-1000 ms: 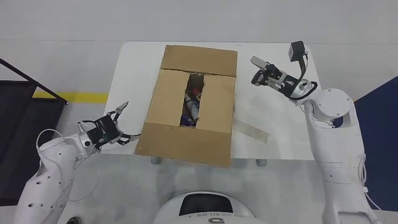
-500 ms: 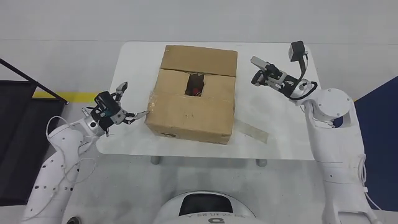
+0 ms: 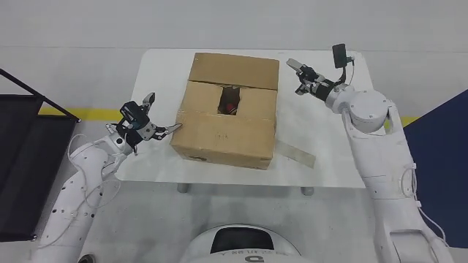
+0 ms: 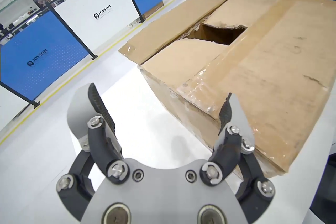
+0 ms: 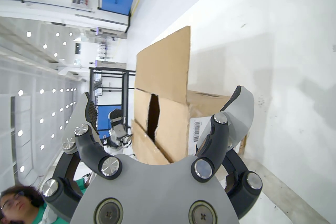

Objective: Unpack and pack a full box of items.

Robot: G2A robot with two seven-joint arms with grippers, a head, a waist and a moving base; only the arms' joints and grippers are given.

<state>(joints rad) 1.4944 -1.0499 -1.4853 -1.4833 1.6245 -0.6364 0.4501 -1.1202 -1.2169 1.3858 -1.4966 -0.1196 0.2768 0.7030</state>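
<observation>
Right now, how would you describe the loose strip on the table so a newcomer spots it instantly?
Start at the white table and the big cardboard box in its middle. By the box's robot-side corner, on the robot's right, a strip lies flat on the tabletop. Unlike the brown box, it is thin, pale and translucent, slanting away from the cardboard.
</observation>
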